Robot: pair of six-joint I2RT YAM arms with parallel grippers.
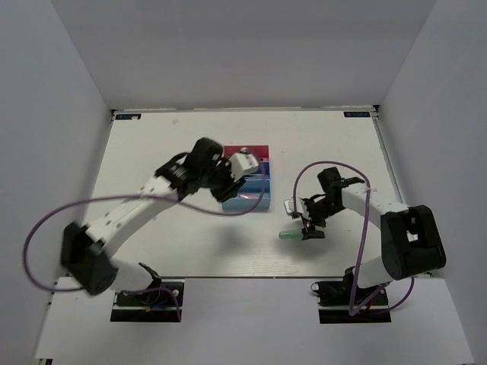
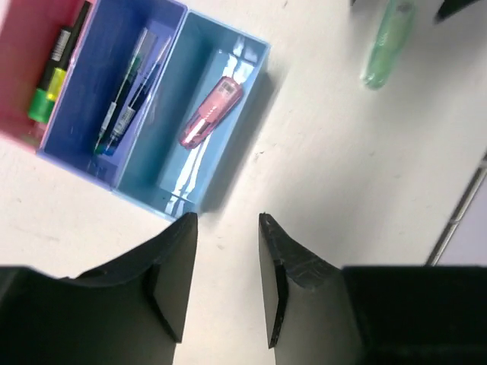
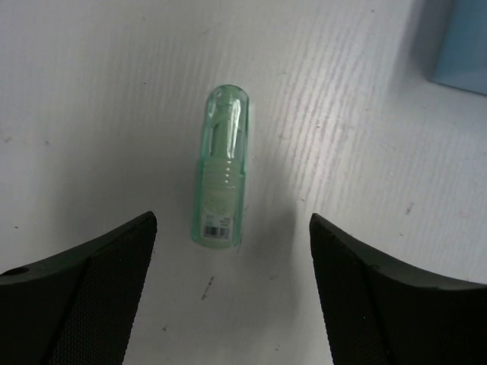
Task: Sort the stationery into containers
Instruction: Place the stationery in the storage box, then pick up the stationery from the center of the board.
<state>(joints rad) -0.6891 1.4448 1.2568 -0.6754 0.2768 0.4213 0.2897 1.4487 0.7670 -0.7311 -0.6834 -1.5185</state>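
Between the wide-spread jaws of my right gripper (image 3: 232, 220) the mint-green capsule (image 3: 221, 175) lies ungripped, while my left gripper (image 2: 226, 218) hangs part-open, empty, the magenta-red tray (image 2: 23, 61) cut off.

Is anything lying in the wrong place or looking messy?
Only one thing: the mint-green capsule lies on the bare table, outside the trays, between the open fingers of the right gripper. Its pink twin sits in the light blue tray. Nothing looks spilled or broken.

White bench (image 1: 190, 137), faint grain, light scuffs. Plain white walls (image 1: 251, 46) left, right and far. Small blue tags (image 1: 125, 116) at far corners. Diffuse, even lighting.
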